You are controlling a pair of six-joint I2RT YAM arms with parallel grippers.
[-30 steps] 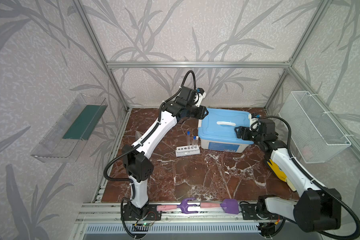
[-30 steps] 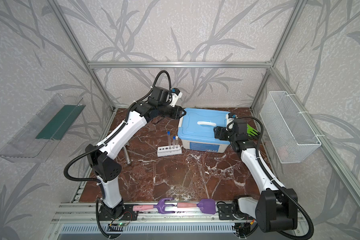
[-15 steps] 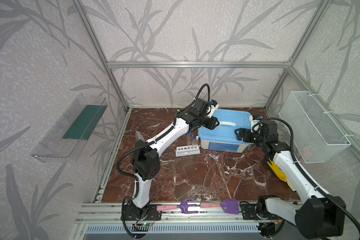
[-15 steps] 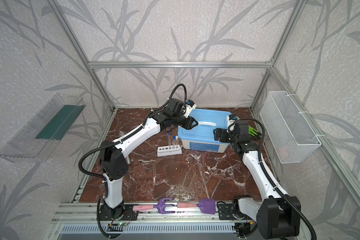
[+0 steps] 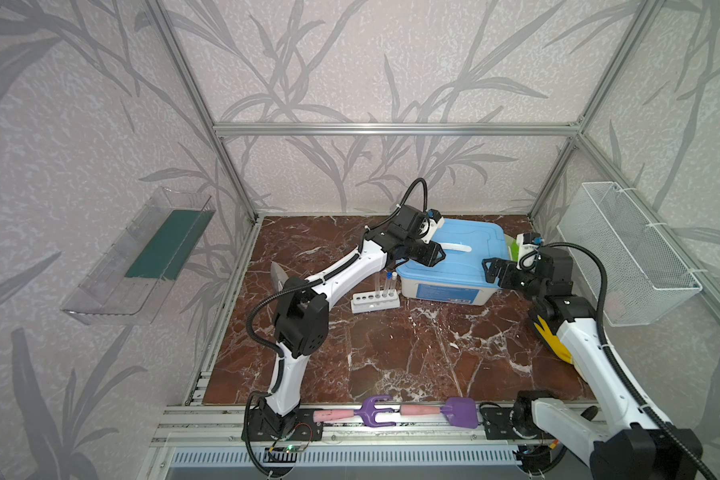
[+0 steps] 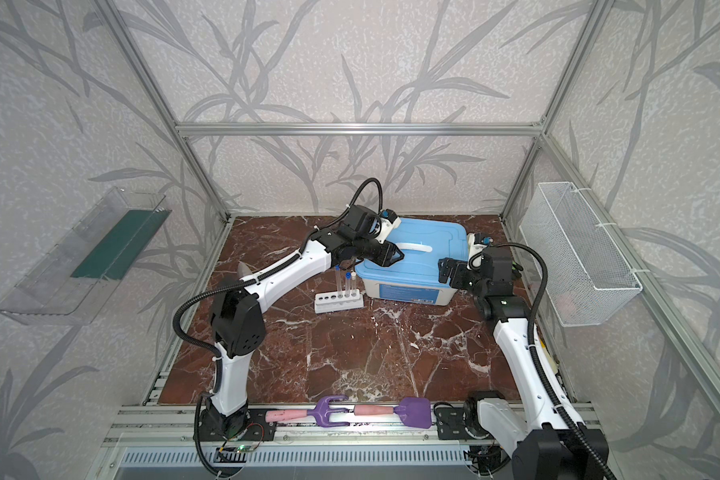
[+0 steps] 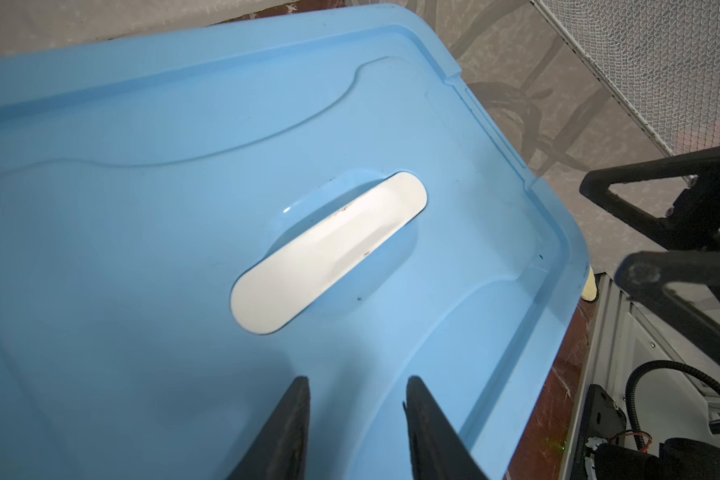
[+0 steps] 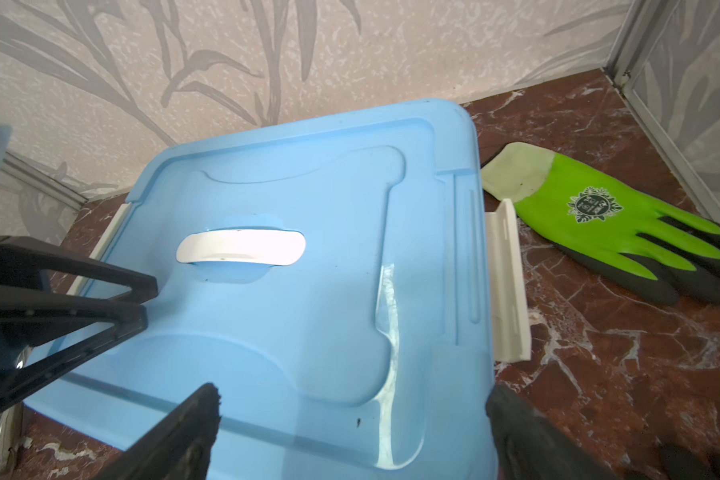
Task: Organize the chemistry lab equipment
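While the left gripper [image 5: 435,253] hangs half-parted and empty over the lid [image 5: 470,245] of the box [image 5: 445,286] in a top view, the rack [image 5: 375,302] with three tubes [image 5: 388,284] stands at the box's 8 o'clock. Its wrist view shows the white handle [image 7: 329,253] just beyond it. The right gripper [image 8: 352,395], wide, perhaps touches the lid's edge in its own.

A: Where's the rack [image 5: 375,302]?
B: Just left of the box [image 5: 433,291], three tubes [image 5: 388,286] upright in it.
A: And over the lid [image 5: 470,232]?
B: The left gripper [image 5: 435,253] by the handle [image 5: 458,247], the right gripper [image 5: 488,272] at its near right corner.
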